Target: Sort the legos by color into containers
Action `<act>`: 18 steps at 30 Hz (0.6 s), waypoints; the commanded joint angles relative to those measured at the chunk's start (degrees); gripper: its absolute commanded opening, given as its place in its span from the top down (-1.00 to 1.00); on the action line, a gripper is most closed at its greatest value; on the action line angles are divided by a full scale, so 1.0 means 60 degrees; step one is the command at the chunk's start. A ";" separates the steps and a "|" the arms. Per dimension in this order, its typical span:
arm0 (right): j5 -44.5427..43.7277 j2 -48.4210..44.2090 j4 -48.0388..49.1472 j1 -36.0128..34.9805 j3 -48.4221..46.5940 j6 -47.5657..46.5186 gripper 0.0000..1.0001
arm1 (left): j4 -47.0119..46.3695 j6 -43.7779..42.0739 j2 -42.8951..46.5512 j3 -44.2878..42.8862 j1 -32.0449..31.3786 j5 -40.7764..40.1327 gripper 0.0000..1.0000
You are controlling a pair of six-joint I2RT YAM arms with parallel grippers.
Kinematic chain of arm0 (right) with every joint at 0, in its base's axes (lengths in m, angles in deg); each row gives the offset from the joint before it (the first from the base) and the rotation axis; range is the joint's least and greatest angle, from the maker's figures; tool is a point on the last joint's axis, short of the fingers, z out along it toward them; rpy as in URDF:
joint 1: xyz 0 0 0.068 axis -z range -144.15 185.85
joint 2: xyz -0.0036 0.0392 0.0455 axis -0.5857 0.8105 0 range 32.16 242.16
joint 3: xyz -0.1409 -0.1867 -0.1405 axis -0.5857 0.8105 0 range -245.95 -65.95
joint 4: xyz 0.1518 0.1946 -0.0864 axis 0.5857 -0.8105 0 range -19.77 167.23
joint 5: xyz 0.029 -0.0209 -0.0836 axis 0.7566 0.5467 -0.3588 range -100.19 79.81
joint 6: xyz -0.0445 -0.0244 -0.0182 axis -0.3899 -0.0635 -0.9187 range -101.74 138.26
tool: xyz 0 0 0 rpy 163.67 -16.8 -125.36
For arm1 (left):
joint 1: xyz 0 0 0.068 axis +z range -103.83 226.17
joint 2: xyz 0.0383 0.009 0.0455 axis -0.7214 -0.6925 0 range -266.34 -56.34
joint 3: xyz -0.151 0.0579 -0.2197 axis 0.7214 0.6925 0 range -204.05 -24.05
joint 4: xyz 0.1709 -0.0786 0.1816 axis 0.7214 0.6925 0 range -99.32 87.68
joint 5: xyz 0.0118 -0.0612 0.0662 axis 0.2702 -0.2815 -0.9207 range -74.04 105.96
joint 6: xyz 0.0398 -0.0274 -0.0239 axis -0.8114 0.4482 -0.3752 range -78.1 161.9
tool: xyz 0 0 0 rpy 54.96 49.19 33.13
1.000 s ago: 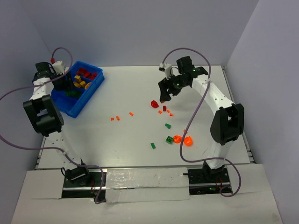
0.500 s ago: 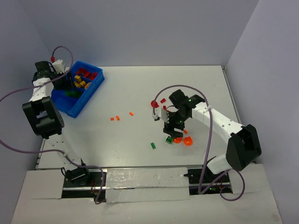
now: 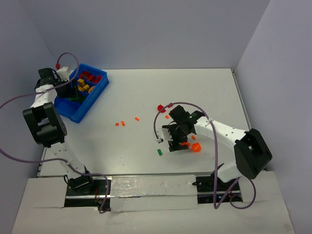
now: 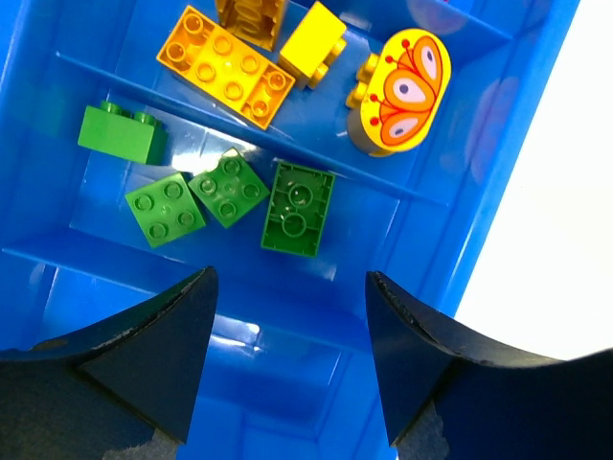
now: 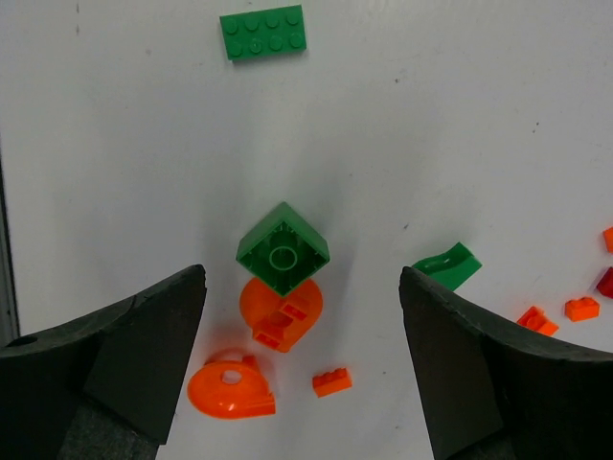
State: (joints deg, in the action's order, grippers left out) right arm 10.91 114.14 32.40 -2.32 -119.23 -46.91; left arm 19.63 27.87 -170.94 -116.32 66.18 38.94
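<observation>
The blue bin (image 3: 92, 100) stands at the far left. Its compartments hold green bricks (image 4: 228, 187), an orange brick (image 4: 225, 67), a yellow brick (image 4: 313, 43) and a butterfly-printed piece (image 4: 400, 91). My left gripper (image 4: 289, 278) hangs open and empty over the green compartment. My right gripper (image 5: 302, 278) is open low over the table. Between its fingers lie an upturned green square brick (image 5: 283, 247), two orange rounded pieces (image 5: 280, 311) (image 5: 230, 388) and a tiny orange bit (image 5: 331, 381). From above, the right gripper (image 3: 176, 141) sits right of centre.
A flat green brick (image 5: 262, 32) lies ahead of the right gripper, a curved green piece (image 5: 446, 265) to its right. A red rounded piece (image 3: 160, 107) and small orange bits (image 3: 123, 123) are scattered mid-table. The table's front edge is close.
My right arm swung from the far side toward the near middle and came down over the green brick and orange pieces. The left gripper stayed over the bin.
</observation>
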 commanded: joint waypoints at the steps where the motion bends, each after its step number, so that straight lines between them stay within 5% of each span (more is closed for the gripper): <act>1: 0.0265 0.0256 0.0941 -0.0055 0.0051 -0.0663 -0.78 | -0.0493 -0.0343 0.0856 0.0213 -0.0024 0.0283 -0.45; 18: 0.0367 0.0734 0.0896 -0.0025 0.0745 -0.1670 -0.85 | -0.0897 -0.0148 0.1418 0.0946 -0.0038 0.0375 -0.46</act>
State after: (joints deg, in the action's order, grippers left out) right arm 12.16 118.21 37.15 -2.41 -115.44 -55.07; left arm 16.87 26.83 -166.18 -111.27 66.18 40.01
